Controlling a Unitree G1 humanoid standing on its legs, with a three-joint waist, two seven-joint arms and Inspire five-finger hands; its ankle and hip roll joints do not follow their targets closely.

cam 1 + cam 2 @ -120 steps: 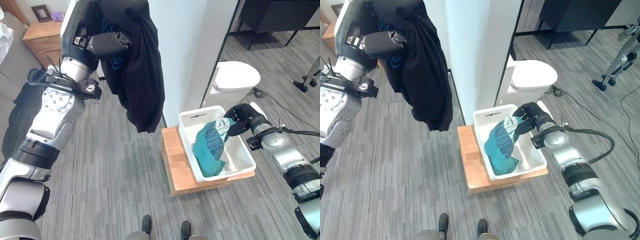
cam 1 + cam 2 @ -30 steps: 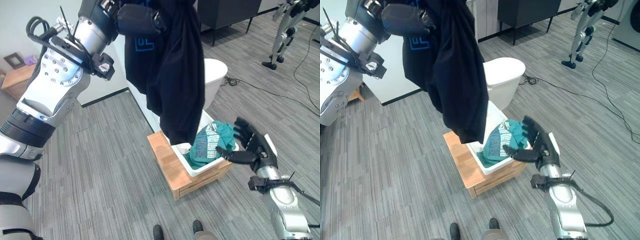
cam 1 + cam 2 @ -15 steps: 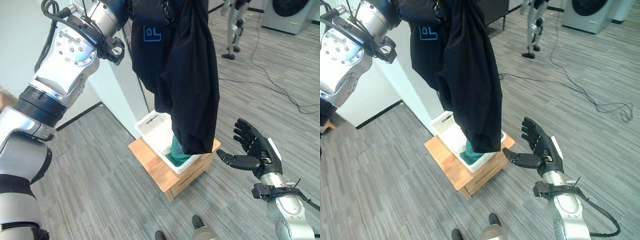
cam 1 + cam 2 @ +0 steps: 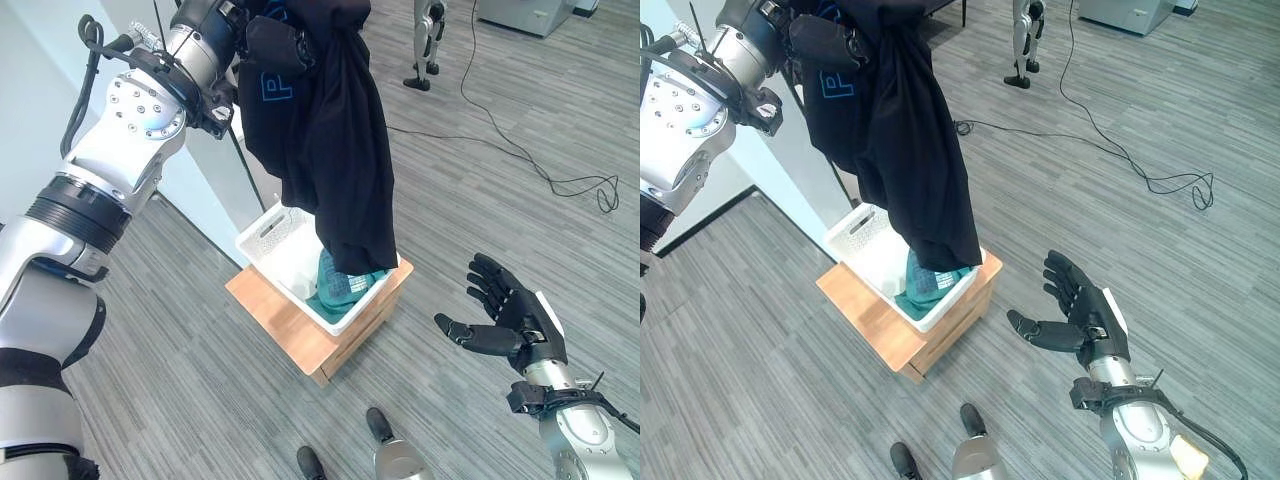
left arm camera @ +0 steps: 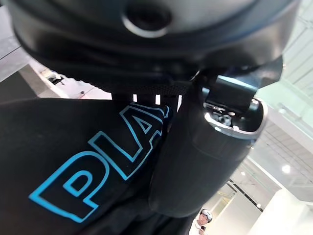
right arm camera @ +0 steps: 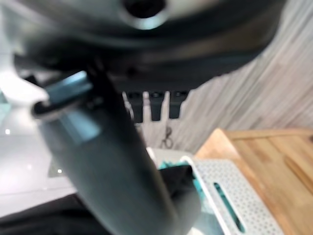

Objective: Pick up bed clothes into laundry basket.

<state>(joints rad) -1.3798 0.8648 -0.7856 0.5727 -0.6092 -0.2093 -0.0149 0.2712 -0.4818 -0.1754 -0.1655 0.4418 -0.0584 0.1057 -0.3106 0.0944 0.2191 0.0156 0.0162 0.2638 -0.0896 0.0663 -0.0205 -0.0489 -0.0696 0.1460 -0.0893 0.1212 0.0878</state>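
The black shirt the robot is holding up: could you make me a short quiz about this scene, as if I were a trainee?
1. True or false: the black shirt hangs from the left hand, and its lower edge reaches the white laundry basket.
2. Which garment already lies in the basket? A) teal garment B) red towel C) white sock
3. Fill in: the right hand is ____, beside the wooden stand, holding nothing.

Key: 1 true. 2 A, the teal garment. 3 open.
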